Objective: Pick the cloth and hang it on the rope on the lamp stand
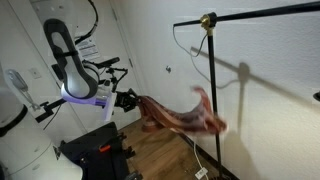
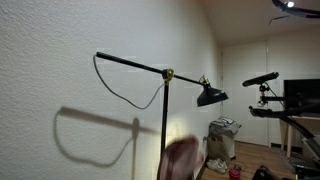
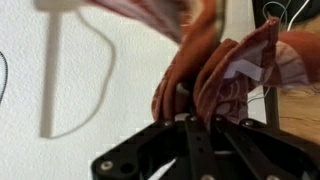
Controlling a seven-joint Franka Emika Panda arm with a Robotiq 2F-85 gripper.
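Cloth (image 1: 185,120) pinched in the hand (image 1: 128,99), reaching toward lamp stand (image 1: 212,80)

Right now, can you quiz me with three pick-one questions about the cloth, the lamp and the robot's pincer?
1. Where is the cloth? A on the floor; B in the air, held by the pincer; C over the lamp shade.
2. What colour is the joint on the lamp stand? A brass; B blue; C white.
3. The pincer is: A wide open; B out of sight; C shut on the cloth.
Answers: B, it trails from the pincer in mid-air; A, it gleams brassy; C, the wrist view shows cloth pinched in it.
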